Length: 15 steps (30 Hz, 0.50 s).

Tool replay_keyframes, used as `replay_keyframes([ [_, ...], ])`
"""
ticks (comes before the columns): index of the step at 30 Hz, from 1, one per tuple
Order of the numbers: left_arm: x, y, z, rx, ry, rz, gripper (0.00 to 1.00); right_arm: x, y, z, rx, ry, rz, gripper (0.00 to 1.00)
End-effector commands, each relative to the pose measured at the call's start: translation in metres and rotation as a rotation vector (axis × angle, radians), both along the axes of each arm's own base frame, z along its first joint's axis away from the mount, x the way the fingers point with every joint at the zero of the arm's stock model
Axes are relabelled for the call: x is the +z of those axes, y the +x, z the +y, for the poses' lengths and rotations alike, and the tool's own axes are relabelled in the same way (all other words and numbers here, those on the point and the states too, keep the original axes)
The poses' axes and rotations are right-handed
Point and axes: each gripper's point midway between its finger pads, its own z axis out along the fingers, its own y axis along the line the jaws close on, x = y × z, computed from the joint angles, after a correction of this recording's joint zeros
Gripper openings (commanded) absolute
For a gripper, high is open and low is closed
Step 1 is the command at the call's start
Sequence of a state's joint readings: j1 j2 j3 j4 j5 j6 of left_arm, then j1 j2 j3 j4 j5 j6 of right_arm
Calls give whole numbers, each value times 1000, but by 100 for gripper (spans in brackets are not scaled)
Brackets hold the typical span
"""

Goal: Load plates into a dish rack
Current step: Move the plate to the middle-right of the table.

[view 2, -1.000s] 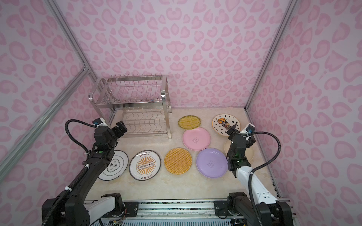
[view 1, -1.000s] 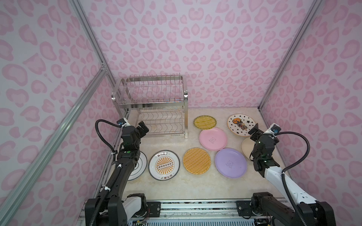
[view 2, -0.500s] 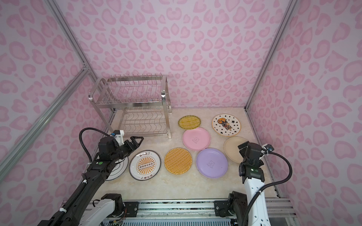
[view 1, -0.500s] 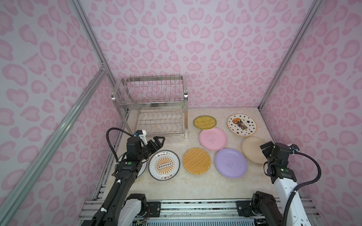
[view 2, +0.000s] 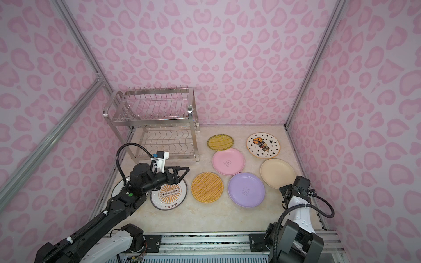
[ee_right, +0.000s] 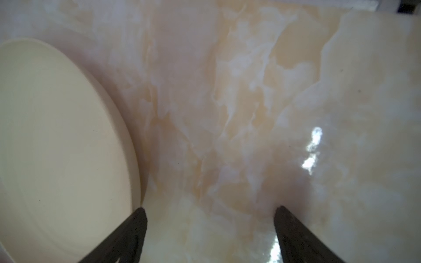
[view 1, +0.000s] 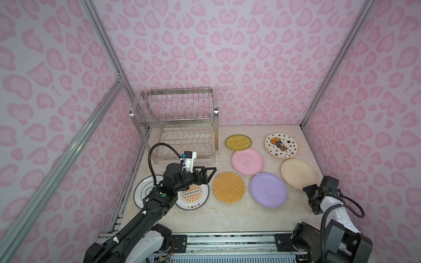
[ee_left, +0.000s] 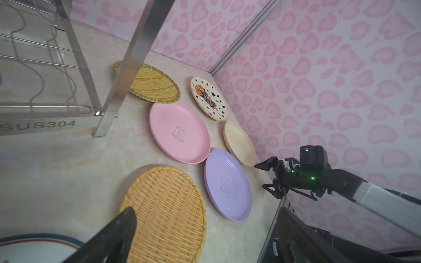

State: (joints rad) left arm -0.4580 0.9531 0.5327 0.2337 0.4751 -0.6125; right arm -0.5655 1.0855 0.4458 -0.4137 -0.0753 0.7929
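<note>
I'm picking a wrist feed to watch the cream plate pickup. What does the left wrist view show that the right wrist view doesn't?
Only left wrist: the rack, pink plate, lilac plate, star plate, orange woven plate, green-rimmed woven plate, and the right arm. Only right wrist: close up, one fingertip right by the rim of the cream plate, the other over bare table; contact unclear. Both: cream plate, table, open right gripper.

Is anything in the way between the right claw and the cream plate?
Nothing visible does. The right claw hangs open beside the cream plate, one fingertip at its rim; only bare table lies between the fingertips.
</note>
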Motion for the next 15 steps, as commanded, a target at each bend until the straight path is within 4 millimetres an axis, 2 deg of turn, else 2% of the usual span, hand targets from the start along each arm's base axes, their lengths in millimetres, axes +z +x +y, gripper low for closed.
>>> replay_keyframes([
  [1,22,6,-15,-45,-7,-118,99,-2,8,-1,16,19,-2,88],
  [7,2,6,-23,-77,16,-70,99,-10,21,-2,10,62,-15,73],
  [15,7,2,-11,-27,33,-114,99,-17,27,-9,9,57,14,56],
])
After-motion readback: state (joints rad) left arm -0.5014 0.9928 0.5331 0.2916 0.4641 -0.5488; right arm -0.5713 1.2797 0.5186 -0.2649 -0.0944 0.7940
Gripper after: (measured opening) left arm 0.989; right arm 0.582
